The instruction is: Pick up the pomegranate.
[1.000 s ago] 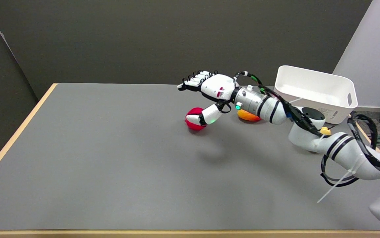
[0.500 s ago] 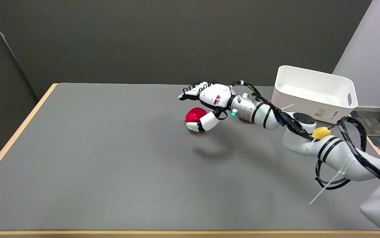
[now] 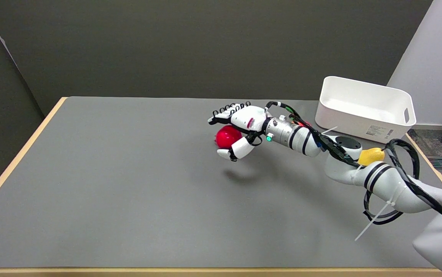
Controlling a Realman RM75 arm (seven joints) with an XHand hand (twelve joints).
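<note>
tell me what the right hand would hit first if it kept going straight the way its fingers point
Nothing, it seems. The right hand points left over the pomegranate, and beyond its fingers lies only bare grey table. Its height above the tabletop is hard to judge.

Wide bare tabletop [image 3: 128, 184] lies to the left of and in front of the pomegranate [image 3: 226, 136], leaving open room there. The robot hand [image 3: 240, 129] arches over the fruit, fingers above, thumb in front. A white bin [image 3: 365, 109] blocks the far right corner (a yellow object [image 3: 371, 156] sits near it, beside the arm).
</note>
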